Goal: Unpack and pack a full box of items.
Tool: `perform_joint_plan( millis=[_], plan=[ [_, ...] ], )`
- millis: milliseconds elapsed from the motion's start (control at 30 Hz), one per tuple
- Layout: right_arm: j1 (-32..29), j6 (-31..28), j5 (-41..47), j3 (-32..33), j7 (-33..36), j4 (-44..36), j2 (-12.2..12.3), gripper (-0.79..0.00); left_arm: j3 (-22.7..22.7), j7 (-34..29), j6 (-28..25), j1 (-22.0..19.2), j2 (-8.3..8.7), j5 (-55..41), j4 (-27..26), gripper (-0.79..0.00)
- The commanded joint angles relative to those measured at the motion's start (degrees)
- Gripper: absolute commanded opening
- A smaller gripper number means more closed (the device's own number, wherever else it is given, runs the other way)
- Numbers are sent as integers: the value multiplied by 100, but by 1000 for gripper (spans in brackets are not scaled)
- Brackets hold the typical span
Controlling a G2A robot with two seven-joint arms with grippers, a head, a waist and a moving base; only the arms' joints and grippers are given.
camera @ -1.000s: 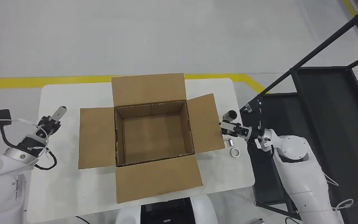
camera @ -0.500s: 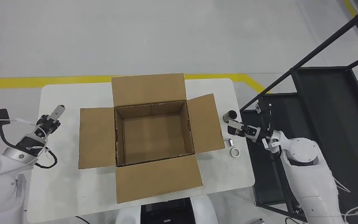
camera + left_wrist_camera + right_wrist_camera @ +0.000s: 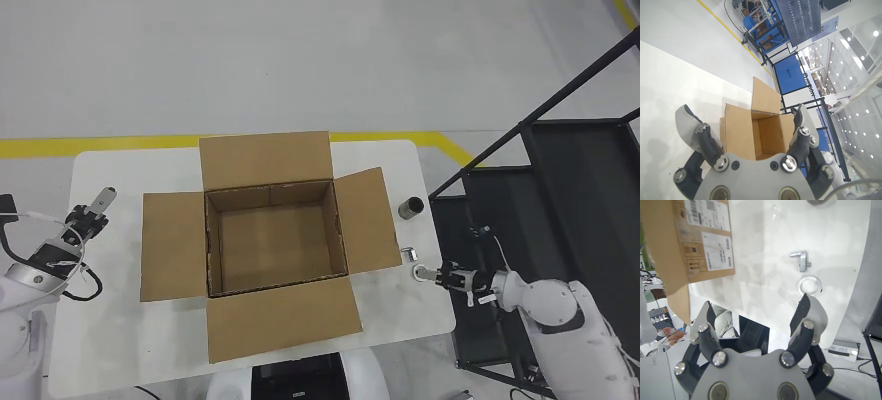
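White table [image 3: 120, 170] carries everything. In its middle stands the cardboard box [image 3: 280, 245], upright, all four flaps folded out, inside bare down to the floor. Black metal rack [image 3: 560, 200] stands just beside the table on the robot's right.

L gripper [image 3: 743, 108] hangs over the table's left part, well apart from the box and pointing toward it. Its fingers are wide apart w/ nothing btw. them.

R gripper [image 3: 756, 299] is at the table's right edge, nr. the front corner, fingers also spread, nothing held.

Three small parts lie on the table btw. box and right edge: a dark cylinder [image 3: 410, 209] farthest back, then an angled metal bracket [image 3: 800, 260], then a pale ring [image 3: 809, 284]. One R fingertip [image 3: 806, 300] is right at the ring's rim; contact I cannot tell.
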Motion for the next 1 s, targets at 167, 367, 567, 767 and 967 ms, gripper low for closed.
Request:
perform_joint_plan(
  millis=[167, 367, 567, 767, 967],
  plan=[
    [106, -231, -777, -470, -199, 240, 16, 0, 0, 0, 0, 0, 0, 0, 0, 0],
    [436, -203, -1211, -930, -522, 534, 1, 0, 0, 0, 0, 0, 0, 0, 0, 0],
    [869, -40, -1622, -1184, -900, 1094, -7, 0, 0, 0, 0, 0, 0, 0, 0, 0],
    [1064, -131, -1835, -1198, -925, 1367, 28, -271, 0, 0, 0, 0, 0, 0, 0, 0],
    [1149, -254, -2037, -1197, -977, 1531, 64, -326, 0, 0, 0, 0, 0, 0, 0, 0]
  ],
)
